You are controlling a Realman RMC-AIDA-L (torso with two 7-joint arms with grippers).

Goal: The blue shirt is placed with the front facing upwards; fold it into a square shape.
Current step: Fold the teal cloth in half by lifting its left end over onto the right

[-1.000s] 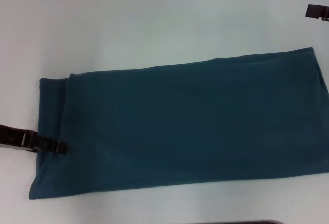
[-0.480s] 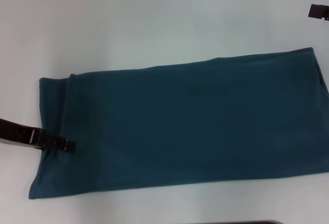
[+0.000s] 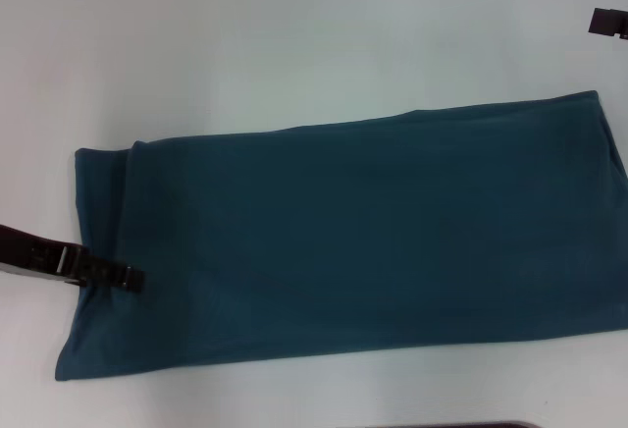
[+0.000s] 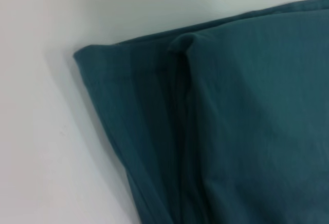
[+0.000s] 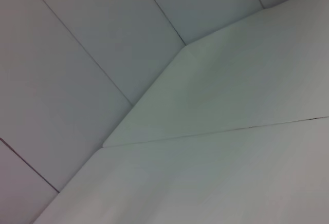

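Blue shirt: folded to a long band on the worktop (lettering hidden); crosswise fold remains. My left hand at its end, grip indiscernible; right hand parked far off.

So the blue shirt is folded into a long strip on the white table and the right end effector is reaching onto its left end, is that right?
Not quite. It is the left end effector that reaches onto the left end of the blue shirt, as the head view shows. The right end effector sits off at the far right edge, clear of the cloth. The shirt does lie as a long strip on the white table.
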